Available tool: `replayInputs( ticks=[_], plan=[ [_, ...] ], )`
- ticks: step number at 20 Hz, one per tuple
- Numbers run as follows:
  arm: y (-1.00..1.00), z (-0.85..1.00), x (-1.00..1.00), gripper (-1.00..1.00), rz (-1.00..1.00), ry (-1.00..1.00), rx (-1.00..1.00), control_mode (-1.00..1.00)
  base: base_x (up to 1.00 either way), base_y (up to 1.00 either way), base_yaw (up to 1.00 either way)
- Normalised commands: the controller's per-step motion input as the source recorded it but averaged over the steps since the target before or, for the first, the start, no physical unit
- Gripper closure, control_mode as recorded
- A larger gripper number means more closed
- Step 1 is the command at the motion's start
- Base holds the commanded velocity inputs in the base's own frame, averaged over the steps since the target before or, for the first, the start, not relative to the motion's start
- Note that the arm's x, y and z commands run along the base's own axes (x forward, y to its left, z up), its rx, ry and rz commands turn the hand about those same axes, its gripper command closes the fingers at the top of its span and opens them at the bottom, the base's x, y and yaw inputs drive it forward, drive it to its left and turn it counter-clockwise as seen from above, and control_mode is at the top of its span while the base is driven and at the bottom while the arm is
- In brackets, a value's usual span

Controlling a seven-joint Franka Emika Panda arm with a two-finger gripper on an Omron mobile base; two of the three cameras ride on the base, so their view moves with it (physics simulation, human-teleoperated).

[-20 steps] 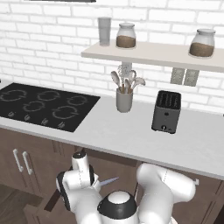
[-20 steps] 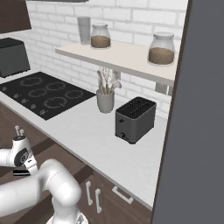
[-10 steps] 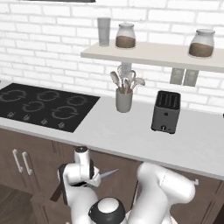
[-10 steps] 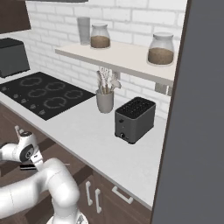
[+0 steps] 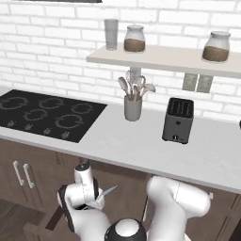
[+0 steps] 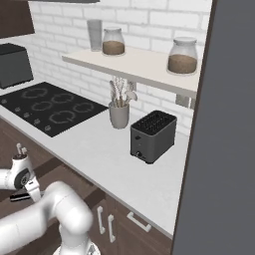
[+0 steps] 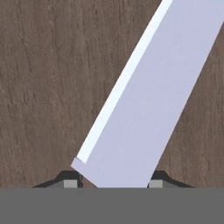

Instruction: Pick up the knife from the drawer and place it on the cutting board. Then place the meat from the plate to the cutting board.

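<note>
1. The tabletop (image 5: 141,146) is a pale grey slab running along the white brick wall, above dark brown cabinet fronts (image 5: 28,169).
2. A black toaster (image 5: 178,120) stands on it, well back toward the wall.
3. Left of the toaster stands a grey utensil holder (image 5: 132,108) with spoons and spatulas in it.
4. Further left of the toaster, a black cooktop (image 5: 44,113) is set flush into the surface.
5. Above the toaster, a pale wall shelf (image 5: 164,59) carries a grey cup (image 5: 111,34) and two lidded jars (image 5: 134,39) with brown contents.
</note>
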Motion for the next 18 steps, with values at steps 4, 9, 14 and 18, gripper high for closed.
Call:
replayInputs(
  ticks=[4, 9, 14, 18],
  plan=[
    [0.18, 0.95, -0.56, 1.0, -0.04, 0.14, 0.0, -1.0, 0.0, 0.0, 0.0],
    [0.08, 1.0, -0.93, 1.0, -0.01, 0.17, 0.0, -1.0, 0.0, 0.0, 0.0],
    [0.0, 1.0, -0.82, 1.0, -0.07, 0.02, 0.0, -1.0, 0.0, 0.0, 0.0],
    [-0.1, 1.0, -0.2, 1.0, -0.18, -0.32, 0.0, -1.0, 0.0, 0.0, 0.0]
  ],
)
